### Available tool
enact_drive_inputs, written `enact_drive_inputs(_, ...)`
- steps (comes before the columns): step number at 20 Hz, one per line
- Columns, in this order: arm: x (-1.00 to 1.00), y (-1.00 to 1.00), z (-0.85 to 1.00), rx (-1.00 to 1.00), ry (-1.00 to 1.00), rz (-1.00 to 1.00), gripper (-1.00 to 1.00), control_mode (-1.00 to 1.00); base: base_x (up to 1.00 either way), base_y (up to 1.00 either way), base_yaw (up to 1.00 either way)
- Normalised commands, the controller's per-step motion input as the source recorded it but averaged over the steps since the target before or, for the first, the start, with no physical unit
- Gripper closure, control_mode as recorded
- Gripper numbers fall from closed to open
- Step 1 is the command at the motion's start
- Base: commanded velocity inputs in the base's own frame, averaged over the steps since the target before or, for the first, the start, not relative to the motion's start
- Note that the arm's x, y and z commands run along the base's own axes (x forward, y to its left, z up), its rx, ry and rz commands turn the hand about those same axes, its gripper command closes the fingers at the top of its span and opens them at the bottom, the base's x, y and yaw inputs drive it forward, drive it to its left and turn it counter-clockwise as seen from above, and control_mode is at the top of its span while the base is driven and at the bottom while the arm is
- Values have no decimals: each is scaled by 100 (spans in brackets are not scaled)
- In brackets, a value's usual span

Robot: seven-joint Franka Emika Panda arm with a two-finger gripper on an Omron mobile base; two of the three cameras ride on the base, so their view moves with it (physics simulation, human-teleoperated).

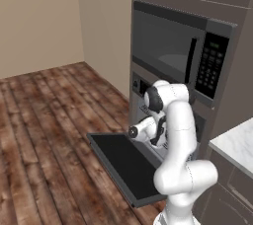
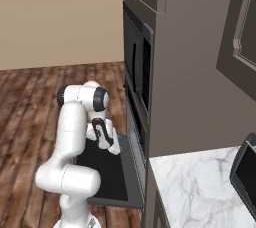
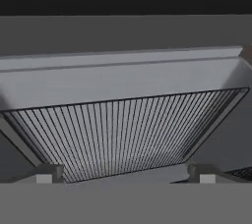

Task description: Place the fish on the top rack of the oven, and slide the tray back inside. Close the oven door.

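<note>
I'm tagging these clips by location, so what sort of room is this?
A kitchen, most likely: a built-in oven with its door folded down, a microwave above it, and a marble counter beside.

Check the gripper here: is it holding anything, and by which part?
Nothing is held. In the hand view the gripper is open, its fingertips apart with nothing between them, facing a bare rack inside the oven.
</note>
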Motion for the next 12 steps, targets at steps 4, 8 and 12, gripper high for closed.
enact_drive_inputs(4,-71,57,100,0,-37,2,-100,-100,0,0,0)
enact_drive_inputs(8,-64,46,100,0,-34,0,-100,-100,0,0,0)
enact_drive_inputs(12,-48,63,100,-1,-15,0,-100,-100,0,0,0)
